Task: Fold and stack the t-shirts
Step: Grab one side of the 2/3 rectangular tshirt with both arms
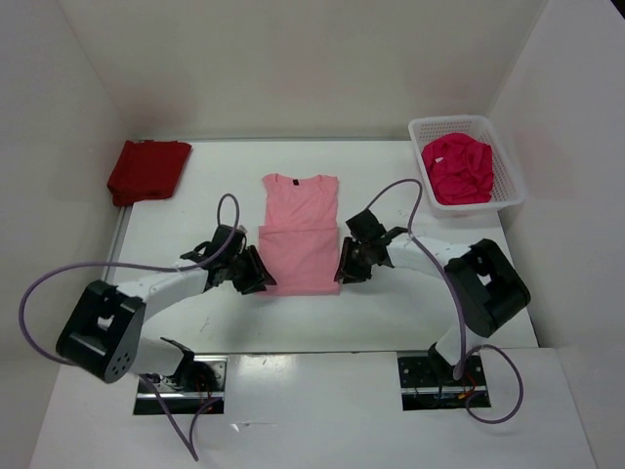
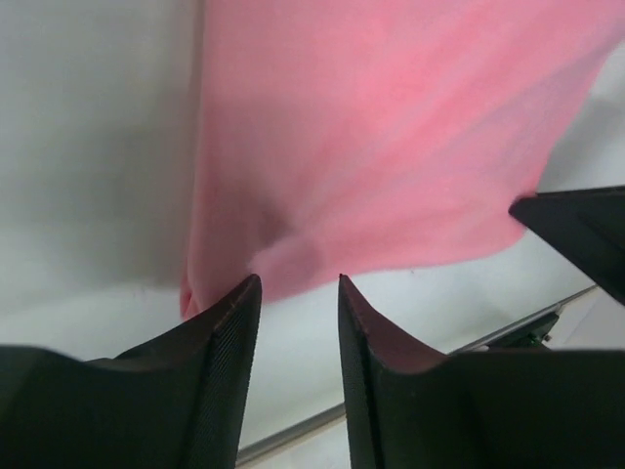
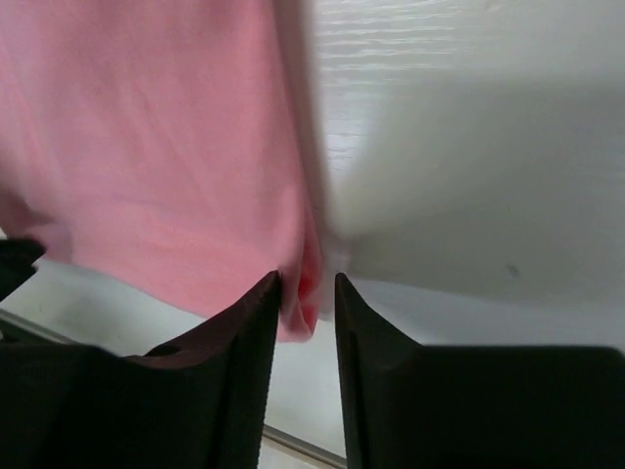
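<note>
A light pink t-shirt [image 1: 298, 234] lies flat at mid-table, collar to the far side, sleeves tucked in, with a fold line across its middle. My left gripper [image 1: 256, 274] sits at its near left corner; the jaws [image 2: 299, 278] are open, and the shirt [image 2: 391, 137] ends just beyond the tips. At the near right corner my right gripper [image 1: 347, 266] is open [image 3: 307, 276], and the shirt's [image 3: 146, 137] bunched corner sits loosely between its tips. A dark red t-shirt [image 1: 148, 171] lies folded at the far left. A magenta t-shirt [image 1: 456, 168] is crumpled in the basket.
The white mesh basket [image 1: 511, 186] stands at the far right corner. White walls close in the table on the left, back and right. Each arm's cable loops above the table near its wrist.
</note>
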Available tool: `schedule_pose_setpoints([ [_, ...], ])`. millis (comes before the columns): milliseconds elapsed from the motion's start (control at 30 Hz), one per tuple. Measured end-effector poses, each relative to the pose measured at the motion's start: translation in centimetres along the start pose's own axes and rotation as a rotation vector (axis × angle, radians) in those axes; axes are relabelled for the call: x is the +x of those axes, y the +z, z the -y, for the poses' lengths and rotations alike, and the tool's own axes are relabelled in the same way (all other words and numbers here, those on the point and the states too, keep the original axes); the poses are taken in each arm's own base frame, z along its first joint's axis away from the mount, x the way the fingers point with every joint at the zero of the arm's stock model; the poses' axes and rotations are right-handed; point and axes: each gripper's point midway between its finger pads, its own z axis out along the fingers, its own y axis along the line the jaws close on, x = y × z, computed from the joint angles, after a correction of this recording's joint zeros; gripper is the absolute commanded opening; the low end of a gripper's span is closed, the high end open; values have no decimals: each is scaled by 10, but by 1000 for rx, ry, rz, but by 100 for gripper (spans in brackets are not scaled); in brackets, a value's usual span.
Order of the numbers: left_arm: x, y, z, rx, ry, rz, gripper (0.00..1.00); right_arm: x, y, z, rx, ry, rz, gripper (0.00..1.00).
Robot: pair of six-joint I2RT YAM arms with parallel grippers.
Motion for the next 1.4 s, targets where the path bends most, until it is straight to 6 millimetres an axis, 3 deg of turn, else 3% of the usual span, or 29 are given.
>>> schedule_pose_setpoints([
  [67,-5,-15,4,13,9,34,52,-2,-9,2,14,2,21,45],
  [133,-13,-28,10,33,25,74,56,-5,-22,-2,3,-1,45,45],
  [167,-17,-33,12,42,29,93,67,-7,-29,-6,-17,-2,59,44],
  [267,-16,-36,10,43,41,96,100,-3,-40,-12,-73,-1,75,22],
  [300,-13,-35,7,38,39,88,100,1,-39,-11,-82,2,65,4],
  [400,0,-29,-10,7,6,54,100,15,-32,-3,-73,25,11,0],
  [533,3,-26,-20,-9,-25,43,49,19,-28,-4,-84,28,-15,0],
  [600,-3,-27,-20,-1,-34,60,40,18,-29,-9,-102,24,-15,0],
  [800,-8,-19,-25,-17,-46,53,38,13,-27,-18,-141,22,-2,0],
  [1000,-3,-11,-39,-72,-42,23,43,20,4,-2,-79,47,-60,2],
  [1067,-4,-10,-39,-72,-42,25,44,18,3,-2,-78,49,-49,10],
  [1100,-4,-10,-39,-72,-41,25,44,18,3,-2,-79,51,-45,18],
  [1133,-4,-10,-38,-72,-42,26,43,18,1,-2,-79,52,-41,35],
  [1167,-4,-10,-38,-72,-42,26,41,17,-1,-3,-81,58,-36,40],
  [1400,-4,-9,-40,-79,-40,26,28,4,-25,-14,-123,47,54,47],
])
